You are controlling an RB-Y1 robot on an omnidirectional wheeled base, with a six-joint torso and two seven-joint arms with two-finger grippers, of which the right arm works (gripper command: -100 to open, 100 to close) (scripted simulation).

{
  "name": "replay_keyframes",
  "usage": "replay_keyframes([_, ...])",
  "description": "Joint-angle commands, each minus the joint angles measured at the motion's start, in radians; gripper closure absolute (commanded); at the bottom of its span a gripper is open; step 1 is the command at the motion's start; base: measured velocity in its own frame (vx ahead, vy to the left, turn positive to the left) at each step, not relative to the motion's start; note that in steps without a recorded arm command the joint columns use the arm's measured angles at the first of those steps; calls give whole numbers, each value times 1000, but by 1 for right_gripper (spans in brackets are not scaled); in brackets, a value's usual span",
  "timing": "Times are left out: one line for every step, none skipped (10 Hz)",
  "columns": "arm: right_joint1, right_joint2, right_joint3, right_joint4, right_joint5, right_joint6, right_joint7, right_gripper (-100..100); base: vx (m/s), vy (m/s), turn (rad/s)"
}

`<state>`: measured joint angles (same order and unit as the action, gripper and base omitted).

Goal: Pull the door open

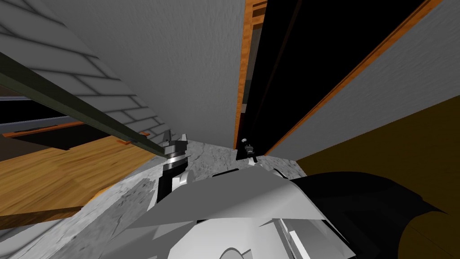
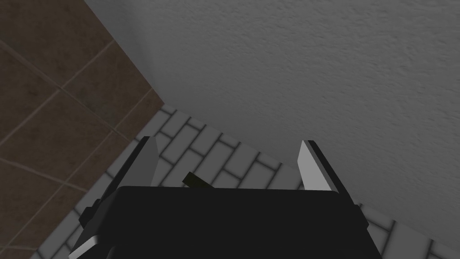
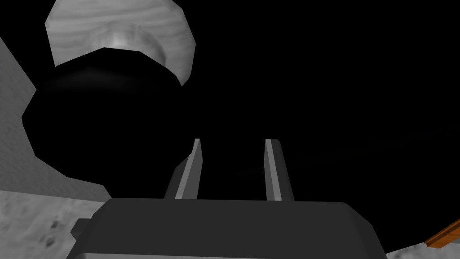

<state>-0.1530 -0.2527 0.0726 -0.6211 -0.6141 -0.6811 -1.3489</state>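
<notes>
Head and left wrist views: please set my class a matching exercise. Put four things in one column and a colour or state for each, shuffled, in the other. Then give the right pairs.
Column one:
1. left gripper
2. door frame
3. door beside that frame
4. floor at the doorway

Column two:
a. orange wood
b. mottled grey
c. fingers wide apart
d. pure black

Pairs: 1-c, 2-a, 3-d, 4-b.
</notes>
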Motion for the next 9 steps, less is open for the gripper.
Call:
replay_keyframes([10,12,-1,-50,0,17,19,-100,0,0,0])
replay_keyframes([10,12,-1,-49,0,17,19,-100,1,-6,32])
replay_keyframes([10,12,-1,-71,0,17,19,-100,-9,1,-5])
replay_keyframes([-6,9,-8,-75,-5,44,23,-100,-19,20,-48])
replay_keyframes([-6,9,-8,-75,-5,44,23,-100,-12,15,2])
replay_keyframes([-6,9,-8,-75,-5,44,23,-100,-4,2,13])
replay_keyframes([-7,9,-8,-75,-5,47,24,-100,-7,3,-4])
replay_keyframes([-7,9,-8,-75,-5,47,24,-100,0,0,0])
replay_keyframes([-7,9,-8,-75,-5,47,24,-100,0,-3,-11])
